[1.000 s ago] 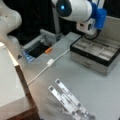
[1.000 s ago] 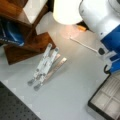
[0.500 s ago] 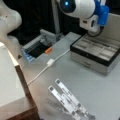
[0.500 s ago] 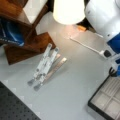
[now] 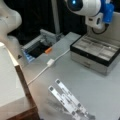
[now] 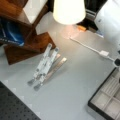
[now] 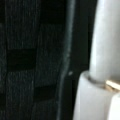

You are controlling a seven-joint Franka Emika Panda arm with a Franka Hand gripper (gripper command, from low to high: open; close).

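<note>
We see the Franka arm (image 5: pixel 87 10) raised at a front view's top right, above the open grey compartment case (image 5: pixel 96 53); its gripper can't be made out in any view, so we cannot tell whether its fingers are spread or pressed together.

From left to right in that front view: a white-topped wooden shelf (image 5: pixel 15 85) fills the left edge, a grey open box (image 5: pixel 41 46) with an orange piece (image 5: pixel 48 50) at its rim sits behind it, and a white cable (image 5: pixel 47 66) with a small adapter block runs diagonally across the grey table (image 5: pixel 100 87). The folded metal stand (image 5: pixel 67 100) lies flat near the bottom, well apart from the case and from the arm.

In a front view from the opposite side, the wooden shelf (image 6: pixel 27 32) holds a blue book (image 6: pixel 10 32), which the first does not show. The metal stand (image 6: pixel 46 66) lies just beside the shelf's base. A white lamp shade (image 6: pixel 68 11) hangs in front of the table's far part, and the case (image 6: pixel 107 100) is cut off at the bottom right.

The wrist view shows only dark fabric and a pale upright post (image 7: pixel 105 37).
</note>
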